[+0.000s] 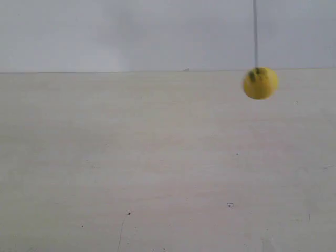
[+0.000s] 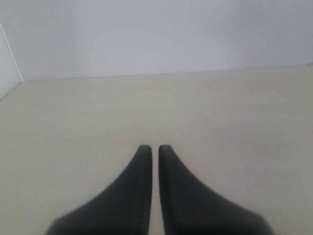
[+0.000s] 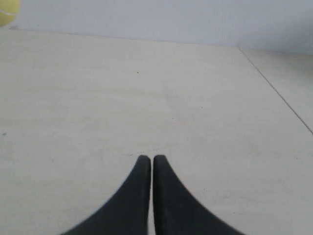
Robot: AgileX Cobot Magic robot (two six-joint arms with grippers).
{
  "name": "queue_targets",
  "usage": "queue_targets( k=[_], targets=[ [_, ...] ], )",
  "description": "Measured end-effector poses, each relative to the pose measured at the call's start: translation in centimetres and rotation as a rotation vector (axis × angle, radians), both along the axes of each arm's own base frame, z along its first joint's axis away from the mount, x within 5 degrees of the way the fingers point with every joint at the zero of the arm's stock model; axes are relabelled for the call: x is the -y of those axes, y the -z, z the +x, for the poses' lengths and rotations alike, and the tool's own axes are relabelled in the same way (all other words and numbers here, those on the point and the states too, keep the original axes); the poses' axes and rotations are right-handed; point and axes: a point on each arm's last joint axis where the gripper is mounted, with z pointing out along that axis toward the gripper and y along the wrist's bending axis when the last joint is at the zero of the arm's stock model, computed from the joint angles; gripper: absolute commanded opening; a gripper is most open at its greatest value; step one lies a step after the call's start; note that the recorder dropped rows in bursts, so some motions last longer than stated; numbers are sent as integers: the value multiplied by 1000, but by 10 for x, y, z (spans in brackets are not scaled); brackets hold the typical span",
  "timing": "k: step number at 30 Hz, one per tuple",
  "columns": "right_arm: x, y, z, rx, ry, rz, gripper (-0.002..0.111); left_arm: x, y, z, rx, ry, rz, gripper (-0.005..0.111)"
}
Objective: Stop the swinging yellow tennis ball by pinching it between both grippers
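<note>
Exterior view showed no arm over the pale, matte table (image 1: 157, 168), so the pinch looked not yet begun. The left gripper (image 2: 154, 147) and right gripper (image 3: 148, 157), smooth black wedges, hung above the table, jaws narrowed to a slit, empty. The round yellow ball (image 1: 260, 83) hung on thin string (image 1: 255, 31) above the table's far edge.

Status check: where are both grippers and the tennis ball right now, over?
Left gripper shut, empty. Right gripper shut, empty. Yellow tennis ball hanging on its string above the table, untouched. No obstruction in view.
</note>
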Motion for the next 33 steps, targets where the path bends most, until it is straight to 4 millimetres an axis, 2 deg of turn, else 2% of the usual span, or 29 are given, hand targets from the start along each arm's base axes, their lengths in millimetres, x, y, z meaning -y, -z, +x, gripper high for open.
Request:
queue_targets(
  k=[6,15,23,33],
  targets=[
    [1,-6,1,68,14,12,0,0,-6,1,64,2,3,5],
    [3,-24,4,305,90,321,0,2,-11,1,147,-17,-321,5],
    [4,-32,3,414,109,503,0,0,-26,1,324,-11,-396,5],
    [4,-31,3,409,100,490,0,0,-33,0,396,-4,-386,5]
  ],
)
